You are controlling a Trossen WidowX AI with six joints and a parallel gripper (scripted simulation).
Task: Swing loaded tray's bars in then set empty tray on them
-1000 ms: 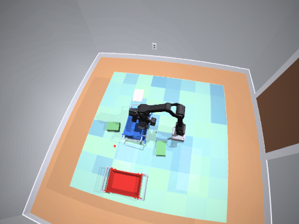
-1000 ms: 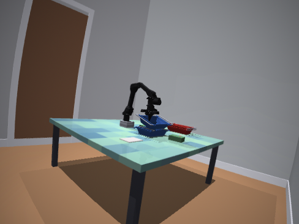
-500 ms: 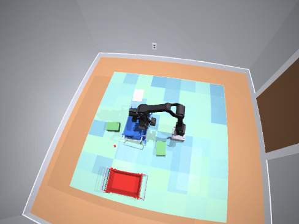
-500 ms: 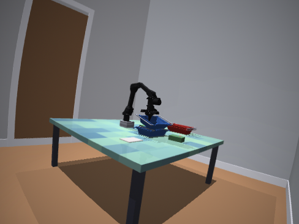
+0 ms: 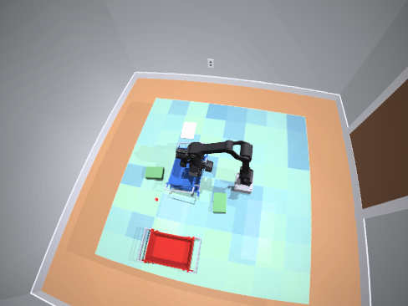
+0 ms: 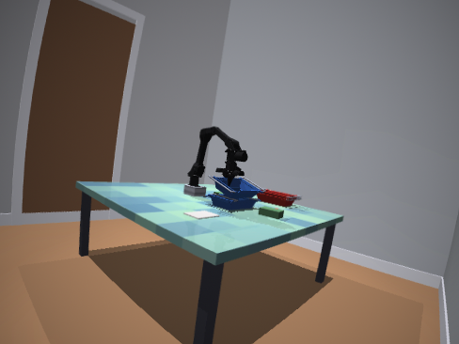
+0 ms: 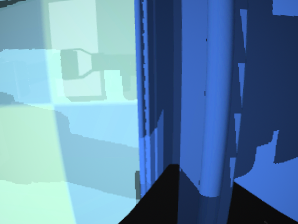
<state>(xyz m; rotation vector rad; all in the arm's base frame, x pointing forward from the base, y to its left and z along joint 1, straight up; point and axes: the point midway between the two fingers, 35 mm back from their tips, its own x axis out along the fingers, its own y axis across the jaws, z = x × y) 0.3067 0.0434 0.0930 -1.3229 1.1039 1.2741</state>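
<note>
A blue tray (image 5: pixel 180 175) (image 6: pixel 247 186) (image 7: pixel 217 90) is held up, looking somewhat tilted in the exterior view. My gripper (image 6: pixel 230 182) (image 7: pixel 188 173) is shut on its side wall; in the top view the arm covers the fingertips. Another blue tray (image 6: pixel 233 203) stands on the table directly under it. The upper tray's underside is very close to the lower one; I cannot tell whether they touch. Wire bars (image 5: pixel 181 191) show at the blue trays' near end in the top view. The lower tray's load and how its bars lie across its top are mostly hidden.
A red tray (image 5: pixel 170 250) (image 6: pixel 277 197) with wire bars at its ends stands off to one side. Green blocks (image 5: pixel 155 172) (image 5: pixel 219 202) (image 6: pixel 271 212) lie on both sides of the blue trays. A white flat piece (image 5: pixel 188 130) (image 6: pixel 201 214) lies beyond their far end.
</note>
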